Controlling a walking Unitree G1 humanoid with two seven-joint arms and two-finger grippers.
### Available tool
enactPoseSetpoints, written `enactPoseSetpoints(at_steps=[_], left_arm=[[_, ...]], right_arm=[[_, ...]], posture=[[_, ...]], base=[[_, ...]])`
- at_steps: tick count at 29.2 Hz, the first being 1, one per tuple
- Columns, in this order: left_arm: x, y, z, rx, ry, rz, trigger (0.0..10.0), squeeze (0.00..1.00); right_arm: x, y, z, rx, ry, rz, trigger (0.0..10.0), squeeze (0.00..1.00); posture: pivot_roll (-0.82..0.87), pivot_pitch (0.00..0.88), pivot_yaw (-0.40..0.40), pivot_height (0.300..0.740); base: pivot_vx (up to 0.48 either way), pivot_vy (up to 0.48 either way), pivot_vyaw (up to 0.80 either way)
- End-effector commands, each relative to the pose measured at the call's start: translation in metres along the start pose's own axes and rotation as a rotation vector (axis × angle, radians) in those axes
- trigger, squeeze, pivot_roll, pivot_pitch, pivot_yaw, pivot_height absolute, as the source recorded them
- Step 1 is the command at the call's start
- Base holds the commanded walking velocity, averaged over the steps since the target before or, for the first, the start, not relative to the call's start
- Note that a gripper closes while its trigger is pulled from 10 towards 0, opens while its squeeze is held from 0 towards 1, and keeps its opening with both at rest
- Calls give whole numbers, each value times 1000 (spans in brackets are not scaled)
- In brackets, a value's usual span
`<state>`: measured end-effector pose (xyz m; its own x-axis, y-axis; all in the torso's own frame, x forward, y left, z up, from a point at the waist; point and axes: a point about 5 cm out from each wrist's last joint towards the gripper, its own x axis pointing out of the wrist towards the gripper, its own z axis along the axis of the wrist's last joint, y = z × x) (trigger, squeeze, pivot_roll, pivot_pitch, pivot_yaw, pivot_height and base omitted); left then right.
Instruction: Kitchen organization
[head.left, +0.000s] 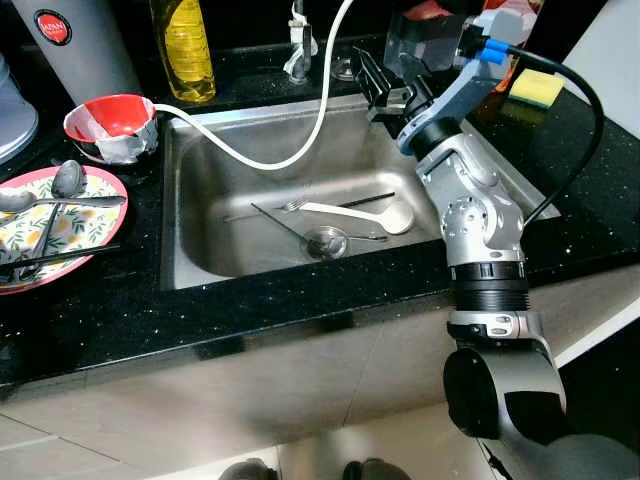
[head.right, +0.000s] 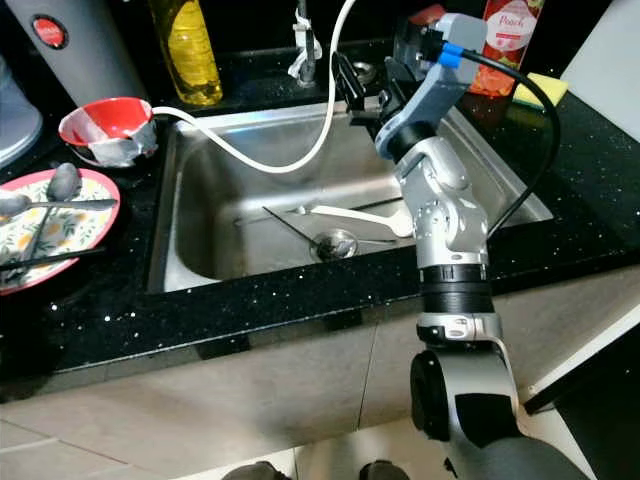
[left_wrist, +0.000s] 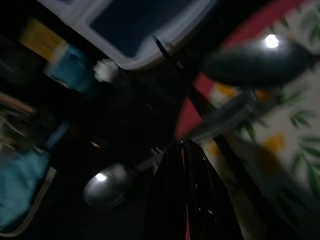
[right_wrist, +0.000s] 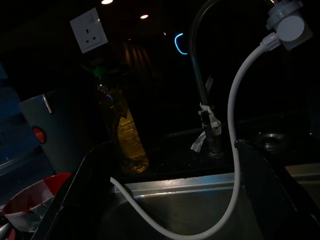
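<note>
Observer: Step in hand?

Recorder: Judged as handling cutlery with the left gripper at the floral plate (head.left: 100, 190) at its left. Reach stage only, nothing lifted on the right side.

Observer: Claws?

Recorder: Right gripper (head.left: 380, 85) raised over the sink's back rim beside the faucet (head.left: 297, 40), fingers apart, empty. Left gripper (left_wrist: 186, 150) low at the plate's red rim, fingers pressed together. Cannot tell whether pinching the handle of the spoon (left_wrist: 107, 185) lying just beside.

Observer: Task items, location?

Recorder: White ladle-spoon (head.left: 365, 213), fork (head.left: 300, 205) and a thin dark stick (head.left: 280, 225) on the sink floor, clustered by the drain (head.left: 325, 242). More spoons (head.left: 68, 178) lying on the plate.

Observer: Next move?

Recorder: Probably calls for lowering the right gripper into the basin, clear of the white hose (head.left: 300, 140) looping across, then closing on the ladle-spoon's handle. Flat, slippery handle; low approach angle likely needed.

Observer: Writing?

Recorder: "JAPAN" on the red badge of the grey canister (head.left: 52, 27); remainder too small. "Peach" on the red carton (head.right: 510, 30). Yellow bottle (head.left: 185, 50): no legible label.
</note>
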<state>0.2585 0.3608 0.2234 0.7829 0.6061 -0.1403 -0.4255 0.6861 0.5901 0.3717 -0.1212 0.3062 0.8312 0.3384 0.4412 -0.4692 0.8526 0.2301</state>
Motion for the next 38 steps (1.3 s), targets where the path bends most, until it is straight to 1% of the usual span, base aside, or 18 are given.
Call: enactPoseSetpoints(at_steps=[1,2,4,6,8,9,10,12,14,15,16,17,20,21,24,25,34,38], left_arm=[[0,6,8,68,-73,68,10000,0],[0,7,14,93,-111,95,10000,0],[-1,6,20,105,-137,102,10000,0],[-4,-1,25,99,-156,49,10000,0],[-4,-1,25,99,-156,49,10000,0],[-6,-4,26,93,-166,22,10000,122],[-7,-8,31,68,-173,-20,10000,1000],[-7,-8,31,68,-173,-20,10000,1000],[-2,-20,35,47,-133,-115,10000,1000],[-2,-20,35,47,-133,-115,10000,1000],[11,-30,27,67,-72,-162,10000,1000],[16,-32,24,70,-56,-162,10000,1000],[16,-32,24,70,-56,-162,10000,1000],[28,-34,20,80,-28,-147,10000,1000],[34,-37,17,89,-6,-150,10000,1000],[36,-36,14,103,9,-142,10000,0],[40,-21,8,199,53,-78,10000,0],[35,-5,-2,296,67,-3,10000,0]], right_arm=[[3,3,1,-1,-4,15,10000,0],[3,3,1,-1,-4,15,10000,0],[3,3,2,-2,-6,15,10000,0],[3,3,2,-3,-8,13,10000,0],[3,3,2,-3,-8,13,10000,0],[3,3,2,-3,-9,12,10000,0],[3,2,3,-4,-10,11,10000,0],[3,2,3,-4,-10,11,10000,0],[4,2,3,-4,-9,10,10000,0],[4,2,3,-4,-9,10,10000,0],[4,3,3,-2,-8,11,10000,0],[5,3,2,-1,-8,13,10000,0],[5,3,2,-1,-8,13,10000,0],[5,4,3,-1,-7,14,10000,0],[5,4,4,-1,-7,14,10000,0],[4,4,5,-2,-7,12,10000,0],[-4,0,4,-6,4,-13,10000,0],[-7,-3,3,-6,7,-28,10000,0]], posture=[[192,36,32,740],[192,36,32,740],[190,34,33,740],[190,34,33,740],[190,34,33,740],[190,34,33,740],[184,33,35,740],[184,33,35,740],[192,39,31,740],[192,39,31,740],[192,39,31,740],[190,45,30,740],[190,45,30,740],[183,57,32,740],[180,64,34,740],[171,81,39,740],[161,116,63,740],[159,122,71,740]], base=[[0,0,0],[0,0,0],[0,0,0],[0,0,0],[0,0,0],[0,0,0],[0,0,0],[0,0,0],[0,0,0],[0,0,0],[0,0,0],[0,0,0],[0,0,0],[0,0,0],[0,0,0],[0,0,0],[0,0,0],[0,0,0]])
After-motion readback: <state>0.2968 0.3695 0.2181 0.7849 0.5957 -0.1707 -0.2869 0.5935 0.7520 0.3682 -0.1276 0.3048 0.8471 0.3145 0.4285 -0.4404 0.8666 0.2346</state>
